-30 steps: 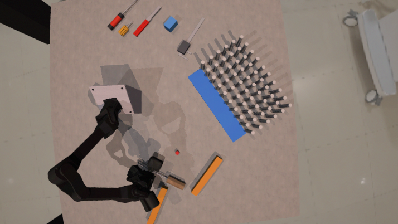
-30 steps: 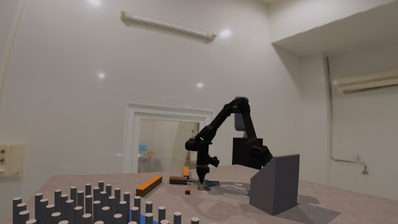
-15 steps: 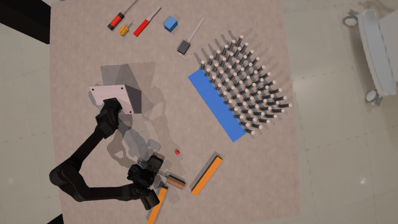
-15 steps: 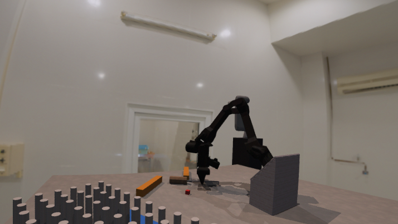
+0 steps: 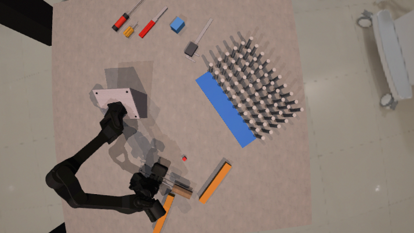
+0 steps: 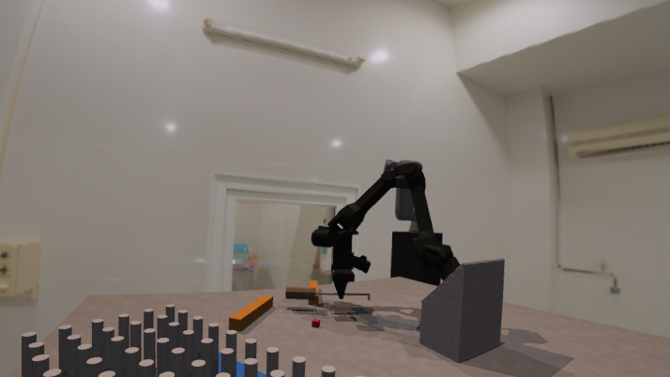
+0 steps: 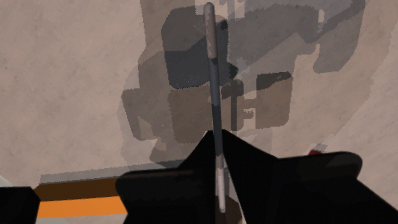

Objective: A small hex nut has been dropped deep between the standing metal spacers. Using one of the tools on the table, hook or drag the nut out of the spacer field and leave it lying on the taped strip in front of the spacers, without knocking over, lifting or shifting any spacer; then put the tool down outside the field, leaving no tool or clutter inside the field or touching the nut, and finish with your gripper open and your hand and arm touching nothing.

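Note:
My gripper [image 5: 162,181] points straight down near the table's front left and is shut on the thin metal rod of a hook tool [image 5: 174,186] with a brown wooden handle [image 5: 182,192]. In the wrist view the rod [image 7: 215,95] runs up from between my closed fingers. In the side view the rod [image 6: 352,294] lies level, at or just above the table; I cannot tell which. The field of standing grey spacers [image 5: 252,87] is at the right, with the blue taped strip [image 5: 225,108] along its near side. I cannot make out the nut among the spacers.
Two orange bars [image 5: 215,182] [image 5: 163,213] lie beside the tool. A small red cube [image 5: 184,158] lies nearby. A grey wedge block [image 5: 124,101] stands by the arm's base. Screwdrivers [image 5: 120,21], a blue cube [image 5: 177,24] and a scraper-like tool [image 5: 195,43] lie at the far edge.

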`<action>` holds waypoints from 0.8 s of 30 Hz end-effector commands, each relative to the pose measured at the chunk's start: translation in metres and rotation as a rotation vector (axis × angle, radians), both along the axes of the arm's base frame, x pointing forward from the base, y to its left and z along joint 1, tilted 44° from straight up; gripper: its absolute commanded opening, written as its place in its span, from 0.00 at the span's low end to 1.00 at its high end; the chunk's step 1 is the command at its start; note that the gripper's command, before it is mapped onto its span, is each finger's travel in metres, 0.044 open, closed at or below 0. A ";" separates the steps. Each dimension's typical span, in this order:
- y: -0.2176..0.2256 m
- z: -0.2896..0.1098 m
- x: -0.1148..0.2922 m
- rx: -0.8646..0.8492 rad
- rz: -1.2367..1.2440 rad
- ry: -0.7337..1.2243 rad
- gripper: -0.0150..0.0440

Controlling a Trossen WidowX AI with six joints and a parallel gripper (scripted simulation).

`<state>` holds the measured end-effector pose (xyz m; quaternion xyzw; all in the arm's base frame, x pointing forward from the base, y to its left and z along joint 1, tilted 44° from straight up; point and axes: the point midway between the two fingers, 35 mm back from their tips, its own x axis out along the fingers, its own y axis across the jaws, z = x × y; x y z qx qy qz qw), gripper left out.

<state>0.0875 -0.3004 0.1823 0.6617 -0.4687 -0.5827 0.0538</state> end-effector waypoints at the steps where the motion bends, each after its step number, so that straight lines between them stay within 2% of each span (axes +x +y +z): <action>1: 0.013 0.019 0.001 -0.016 -0.006 -0.010 0.25; 6: 0.014 0.019 0.003 -0.009 0.031 0.024 0.25; 24: 0.009 0.016 0.029 0.077 0.481 0.440 0.25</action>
